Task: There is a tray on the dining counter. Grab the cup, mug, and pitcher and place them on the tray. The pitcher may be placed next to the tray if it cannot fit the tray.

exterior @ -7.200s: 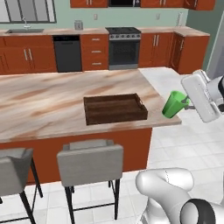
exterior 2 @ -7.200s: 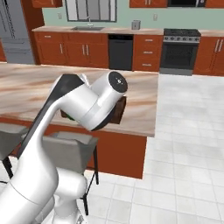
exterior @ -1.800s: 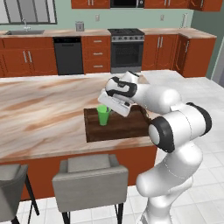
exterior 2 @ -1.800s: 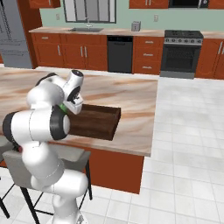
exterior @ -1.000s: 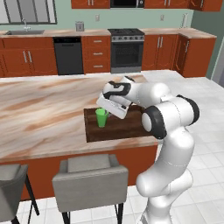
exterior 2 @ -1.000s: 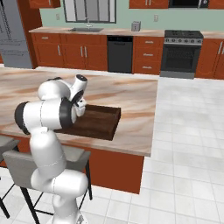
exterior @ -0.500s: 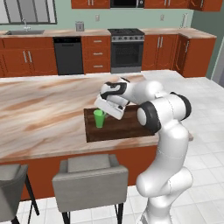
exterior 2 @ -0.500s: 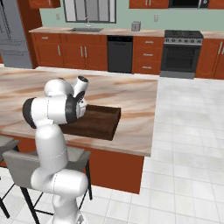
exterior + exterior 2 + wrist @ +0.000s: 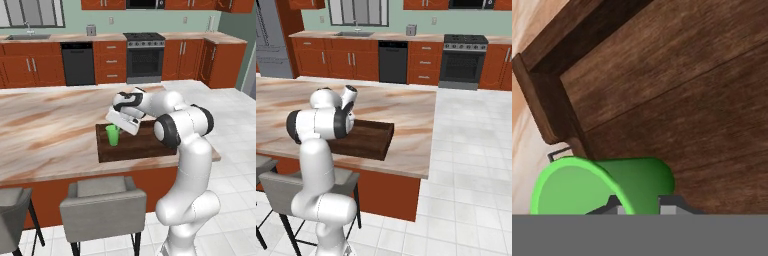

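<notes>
The green cup (image 9: 113,135) stands upright on the floor of the brown tray (image 9: 142,146), close to its left end wall. My gripper (image 9: 118,125) reaches down at the cup's rim from the right. In the hand view the cup (image 9: 612,182) sits by the tray's handle cutout, and my gripper (image 9: 644,207) has one dark tip inside the rim and one outside, a narrow gap apart; contact with the wall is unclear. In the right base view my arm hides the cup, and the tray (image 9: 372,141) lies on the dining counter (image 9: 403,115). The mug and the pitcher are out of view.
A grey chair (image 9: 102,206) stands at the counter's near side below the tray, another stool (image 9: 12,216) to its left. The marbled counter top (image 9: 45,127) stretches bare to the left of the tray. Cabinets and a stove (image 9: 144,55) line the far wall.
The cup has come down slightly leftward with my gripper and now rests on the tray's left end. Much earlier I carried it in from beyond the counter's right end.
</notes>
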Controlling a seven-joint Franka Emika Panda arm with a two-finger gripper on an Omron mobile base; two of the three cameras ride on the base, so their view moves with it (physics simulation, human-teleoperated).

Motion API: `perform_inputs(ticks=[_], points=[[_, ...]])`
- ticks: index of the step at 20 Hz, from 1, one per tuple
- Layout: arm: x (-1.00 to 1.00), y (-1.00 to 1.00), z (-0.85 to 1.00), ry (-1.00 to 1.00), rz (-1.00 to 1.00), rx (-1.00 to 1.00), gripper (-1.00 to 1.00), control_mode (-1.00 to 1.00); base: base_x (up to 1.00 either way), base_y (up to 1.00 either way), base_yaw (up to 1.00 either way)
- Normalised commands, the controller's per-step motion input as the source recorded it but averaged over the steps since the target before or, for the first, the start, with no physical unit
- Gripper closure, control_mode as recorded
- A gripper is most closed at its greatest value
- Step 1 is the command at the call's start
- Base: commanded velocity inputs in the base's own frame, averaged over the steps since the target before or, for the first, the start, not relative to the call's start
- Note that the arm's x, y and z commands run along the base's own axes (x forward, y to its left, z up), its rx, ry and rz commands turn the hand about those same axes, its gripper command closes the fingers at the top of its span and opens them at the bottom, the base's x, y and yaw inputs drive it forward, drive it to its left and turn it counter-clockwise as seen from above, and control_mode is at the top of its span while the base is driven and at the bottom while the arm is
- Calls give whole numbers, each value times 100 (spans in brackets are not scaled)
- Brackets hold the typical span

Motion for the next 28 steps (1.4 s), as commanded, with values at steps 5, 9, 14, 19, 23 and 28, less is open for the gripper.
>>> perform_inputs(ticks=[5,9,14,19,23,28], points=[[0,0,-2,0,0,0,100,-100,0,0,0],[0,0,0,0,0,0,100,-100,0,0,0],[2,0,0,0,0,0,100,-100,0,0,0],[0,0,0,0,0,0,-100,-100,0,0,0],[0,0,0,0,0,0,-100,-100,0,0,0],[0,0,0,0,0,0,-100,-100,0,0,0]])
